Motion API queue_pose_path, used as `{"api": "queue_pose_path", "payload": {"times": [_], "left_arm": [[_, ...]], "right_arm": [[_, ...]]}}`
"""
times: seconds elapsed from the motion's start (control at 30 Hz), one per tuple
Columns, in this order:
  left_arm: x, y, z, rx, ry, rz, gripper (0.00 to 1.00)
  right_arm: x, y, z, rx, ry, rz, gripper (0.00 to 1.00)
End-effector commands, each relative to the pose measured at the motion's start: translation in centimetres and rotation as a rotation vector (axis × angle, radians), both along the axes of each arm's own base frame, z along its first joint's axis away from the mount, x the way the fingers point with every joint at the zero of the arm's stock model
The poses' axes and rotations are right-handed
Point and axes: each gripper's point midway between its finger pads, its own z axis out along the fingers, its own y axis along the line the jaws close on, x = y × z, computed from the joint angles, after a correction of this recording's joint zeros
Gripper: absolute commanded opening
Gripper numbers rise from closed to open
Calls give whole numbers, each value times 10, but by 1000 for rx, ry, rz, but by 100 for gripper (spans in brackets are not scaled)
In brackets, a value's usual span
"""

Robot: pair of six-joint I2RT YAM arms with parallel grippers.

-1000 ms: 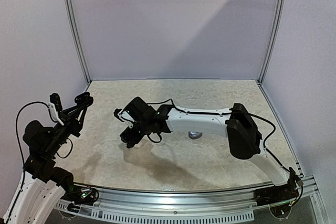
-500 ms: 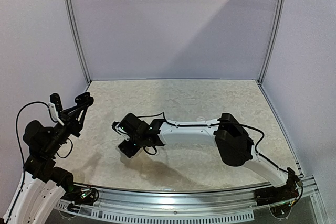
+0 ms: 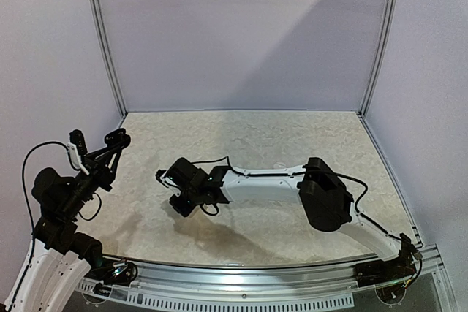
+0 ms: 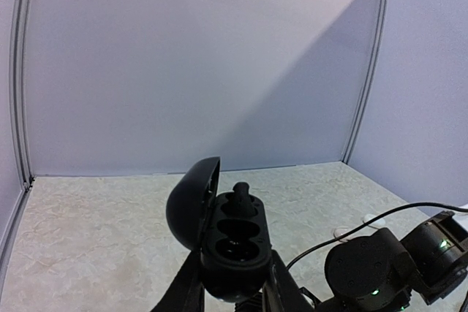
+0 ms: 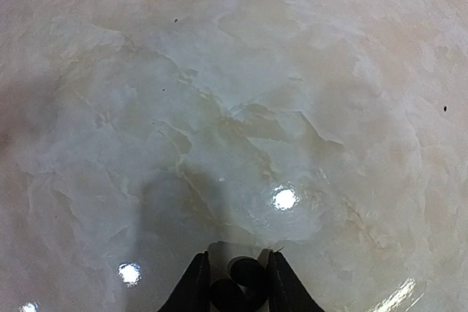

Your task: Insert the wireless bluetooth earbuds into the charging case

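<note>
At left gripper (image 4: 232, 288): jaws almost together, clamped on base of black charging case (image 4: 234, 257), left fingers (image 4: 189, 291) one each side of case body. Case held up in the air above table (image 5: 234, 107), roughly upright, open face toward wrist camera. Lid (image 4: 191, 202) swung open, standing at left side of case body. One black earbud (image 4: 241, 193) seated in far socket of case, rounded end poking up past case rim. Nearer recesses of case dark, contents not readable

At right gripper (image 5: 236, 288): down at table level, right of case and lower than it in top view, clearly apart from case. Jaws drawn in to a narrow gap, right fingers (image 5: 194, 283) against either side of second black earbud (image 5: 245, 277). Looks gripped, pads seeming to touch both sides, bud at table surface. So second bud outside case, down and to the right of it, hidden under right wrist in top view

Right arm (image 3: 270, 177) stretched low across table from far right toward case, wrist end stopping short of case. Same arm also showing at lower right of case in left wrist view, dark joints and a cable. Left arm (image 3: 58, 195) folded below case, beside left wall. Back wall (image 3: 241, 34) plain pale, well behind case. Table glossy, marbled beige, bright light spots reflected
</note>
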Motion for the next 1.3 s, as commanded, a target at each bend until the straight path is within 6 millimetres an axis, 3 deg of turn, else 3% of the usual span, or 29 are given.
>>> {"api": "queue_pose_path", "payload": {"times": [0.0, 0.2, 0.43, 0.6, 0.7, 0.97, 1.1, 1.27], "left_arm": [[-2, 4, 11, 2, -33, 14, 0], [-2, 4, 11, 0, -34, 13, 0], [-3, 3, 11, 2, -33, 11, 0], [-2, 3, 11, 3, -32, 8, 0], [-2, 2, 10, 2, -28, 2, 0], [-1, 1, 8, 7, -21, 0, 0], [0, 1, 7, 11, -21, 0, 0], [-1, 0, 8, 10, -24, -4, 0]], "right_arm": [[-15, -9, -25, -67, 40, 84, 24], [-46, -28, -31, -138, 69, 298, 17], [-100, -76, -38, -249, 85, 603, 17], [-120, -113, -40, -334, 89, 718, 18], [-126, -123, -34, -338, 73, 758, 18], [-120, -104, -4, -278, 36, 752, 29], [-121, -89, 24, -210, 26, 755, 37], [-97, -73, 68, -75, 52, 643, 41]]}}
